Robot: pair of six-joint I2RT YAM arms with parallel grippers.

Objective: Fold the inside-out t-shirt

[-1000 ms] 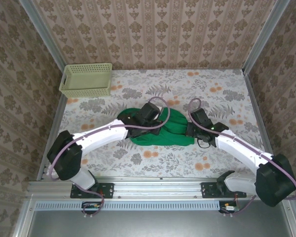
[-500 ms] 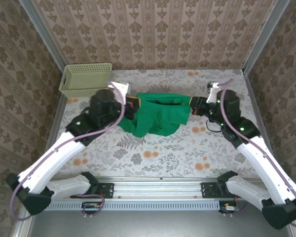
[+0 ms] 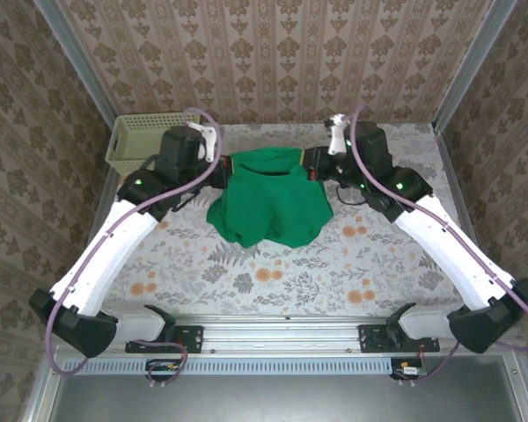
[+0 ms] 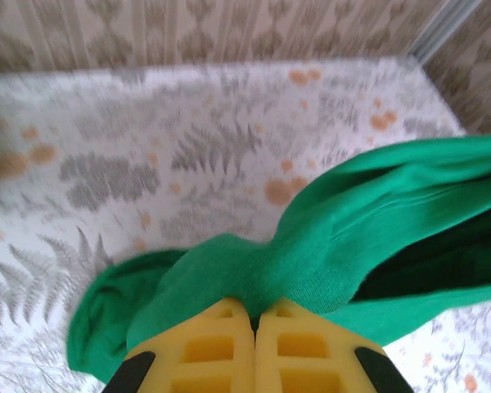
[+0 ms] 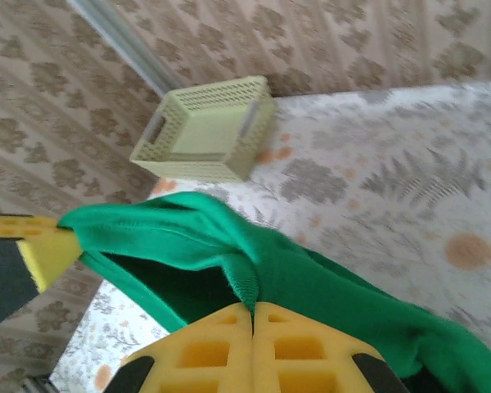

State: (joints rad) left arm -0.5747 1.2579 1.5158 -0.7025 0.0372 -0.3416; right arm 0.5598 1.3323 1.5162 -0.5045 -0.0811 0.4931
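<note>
Gripping the green t-shirt [image 3: 273, 207] by its top edge: left end effector [image 3: 223, 167] clamped on the left end, right end effector [image 3: 311, 163] clamped on the right end. Hanging over the far part of the surface [image 3: 396, 272], lower cloth bunched and seemingly resting on it. Edge stretched left to right, equally near both arms. Compared with half a second ago: raised higher, carried toward the far wall, grips closer together.

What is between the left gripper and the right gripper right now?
The green t-shirt, its upper edge spanning from left gripper to right gripper, both pinching it, seen in the top view.
</note>
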